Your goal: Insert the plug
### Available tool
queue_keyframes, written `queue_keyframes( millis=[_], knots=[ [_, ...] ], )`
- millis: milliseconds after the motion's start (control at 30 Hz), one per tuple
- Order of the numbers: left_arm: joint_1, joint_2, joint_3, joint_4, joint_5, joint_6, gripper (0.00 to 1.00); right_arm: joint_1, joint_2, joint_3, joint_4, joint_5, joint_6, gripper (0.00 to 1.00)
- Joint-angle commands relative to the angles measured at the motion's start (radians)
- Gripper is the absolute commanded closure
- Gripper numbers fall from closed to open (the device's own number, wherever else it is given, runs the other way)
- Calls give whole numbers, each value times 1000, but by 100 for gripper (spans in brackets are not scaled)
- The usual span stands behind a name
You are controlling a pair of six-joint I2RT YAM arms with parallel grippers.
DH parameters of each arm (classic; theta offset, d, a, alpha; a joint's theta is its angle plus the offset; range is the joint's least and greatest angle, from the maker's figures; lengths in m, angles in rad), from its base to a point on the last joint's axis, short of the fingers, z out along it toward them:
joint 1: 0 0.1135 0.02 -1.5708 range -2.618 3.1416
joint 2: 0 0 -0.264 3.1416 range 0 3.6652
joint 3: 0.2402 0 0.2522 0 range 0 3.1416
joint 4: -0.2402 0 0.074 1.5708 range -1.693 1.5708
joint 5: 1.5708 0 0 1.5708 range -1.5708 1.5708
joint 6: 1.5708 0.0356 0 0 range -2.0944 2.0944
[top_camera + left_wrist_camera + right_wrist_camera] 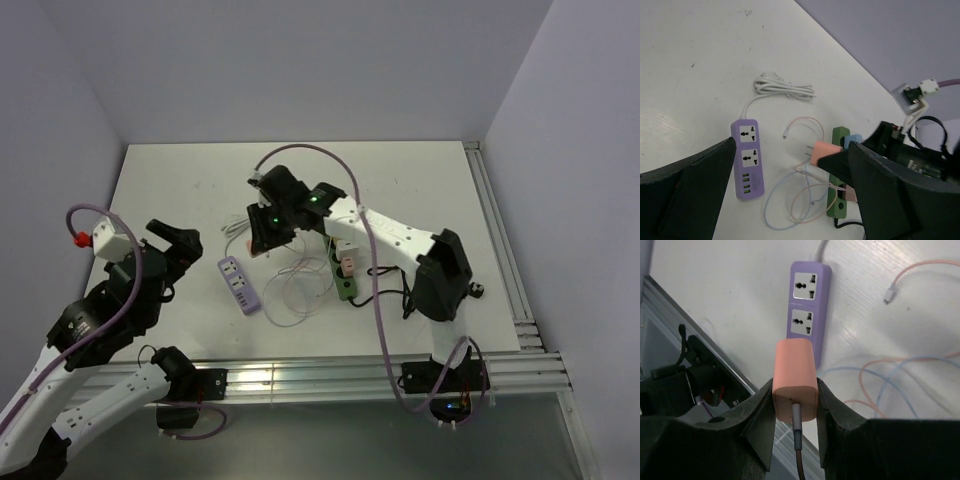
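On the white table (pixel 420 180), scuffed here and there with small dark marks, the plug (pixel 795 365) is clamped in the right gripper (pixel 795 386). It is a blocky, peach-coloured charger with rounded corners and a smooth matte shell. The black fingers press flat against its two long sides, and a thin cable leaves its back end through a pale metal connector. From the left arm's camera, two slim metal prongs stick out of its front toward the left. It is held off the tabletop, apart from every socket, near the far end of the purple power strip (pixel 238 285). That strip is a glossy lilac bar lying left of centre, with two white universal sockets at its far end and a row of small USB slots at the near end. Its white cord (pixel 785 89) lies bundled in a loose flat coil just beyond it. To the right sits a green power strip (pixel 839 175), narrower and darker, with a blue adapter (pixel 852 141) seated in it. A thin pink cable (pixel 804 118) and a thin blue cable (pixel 766 207) wander in loose loops over the table between the two strips. The left gripper (pixel 172 240) hangs at the left side of the table, its broad black jaws spread wide with nothing between them.
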Motion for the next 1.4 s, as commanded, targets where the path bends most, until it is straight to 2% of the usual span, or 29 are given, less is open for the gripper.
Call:
queue_keyframes(
  millis=[0, 67, 133, 300, 533, 967, 1367],
  knots=[
    [-4, -15, 43, -184, -100, -153, 0, 51, 134, 205, -227, 59, -28, 100],
    [-4, -47, 26, -226, -141, -237, 1, 82, 232, 347, -296, 98, -41, 100],
    [-4, -71, 3, -235, -141, -244, 1, 117, 318, 471, -395, 138, -43, 100],
    [-4, -133, -28, -197, -97, -201, 0, 134, 429, 589, -493, 109, -37, 100],
    [-4, -153, -49, -192, -86, -172, 1, 168, 499, 649, -539, 105, -25, 100],
    [-4, -193, -89, -173, -43, -143, 0, 176, 529, 655, -410, 185, 14, 100],
    [-4, -246, -77, -153, -69, -97, 0, 172, 581, 694, -426, 188, 23, 100]
  ],
)
